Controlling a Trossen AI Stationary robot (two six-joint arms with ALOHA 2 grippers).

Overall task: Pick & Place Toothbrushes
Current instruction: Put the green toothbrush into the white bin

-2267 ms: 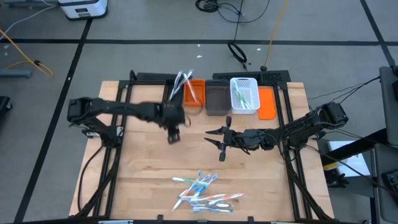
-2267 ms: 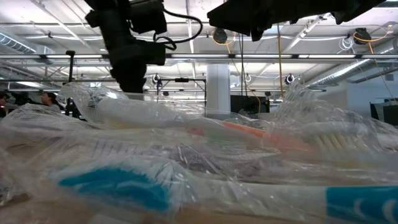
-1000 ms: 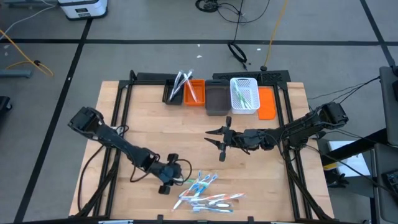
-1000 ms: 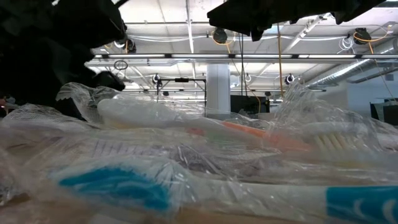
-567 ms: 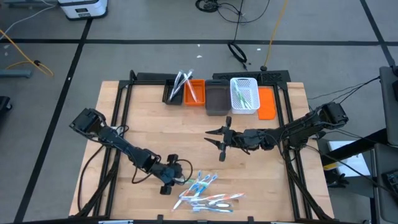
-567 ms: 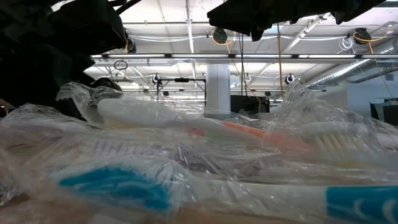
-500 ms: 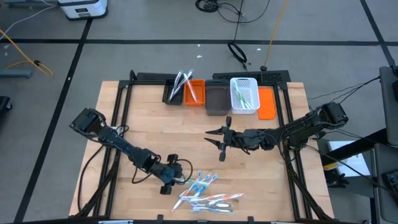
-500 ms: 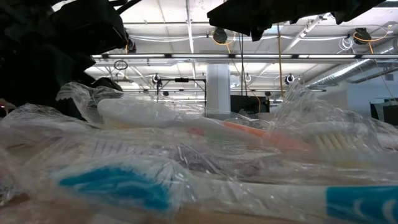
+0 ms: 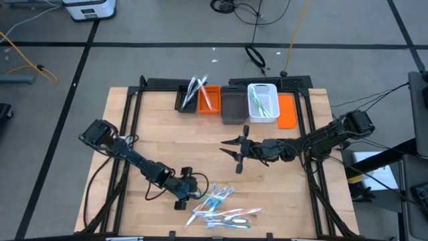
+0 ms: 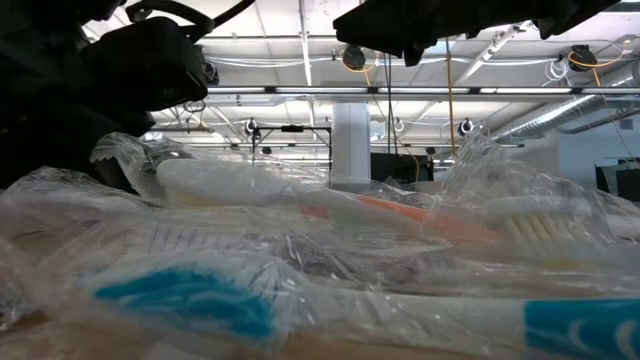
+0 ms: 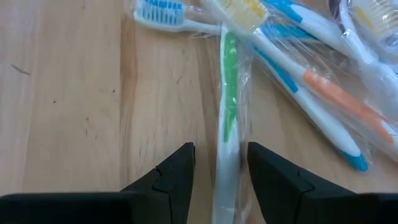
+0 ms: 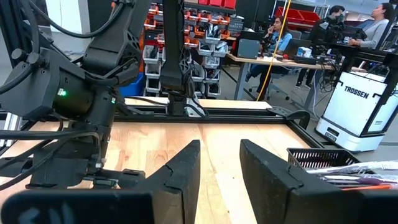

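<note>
Several wrapped toothbrushes (image 9: 217,206) in white, blue, green and orange lie in a loose pile near the table's near edge. They fill the low view (image 10: 320,260). My left gripper (image 9: 186,195) is low at the pile's left end and open. In its wrist view (image 11: 221,149) the fingers stand on either side of the white handle end of a green-and-white toothbrush (image 11: 229,93), which lies flat on the wood; no touch shows. My right gripper (image 9: 235,150) (image 12: 219,146) hovers open over mid-table, waiting.
Along the far edge stand a black bin (image 9: 186,99) holding wrapped brushes, an orange bin (image 9: 209,99), a grey bin (image 9: 233,107), a white basket (image 9: 263,100) with green brushes and an orange bin (image 9: 287,111). Bare wood (image 9: 154,144) lies between bins and pile.
My left arm has swung from the far bins down to the near edge of the table. In the last second its gripper has crept a little to the right, toward the toothbrush pile. The pile and the right arm have stayed put.
</note>
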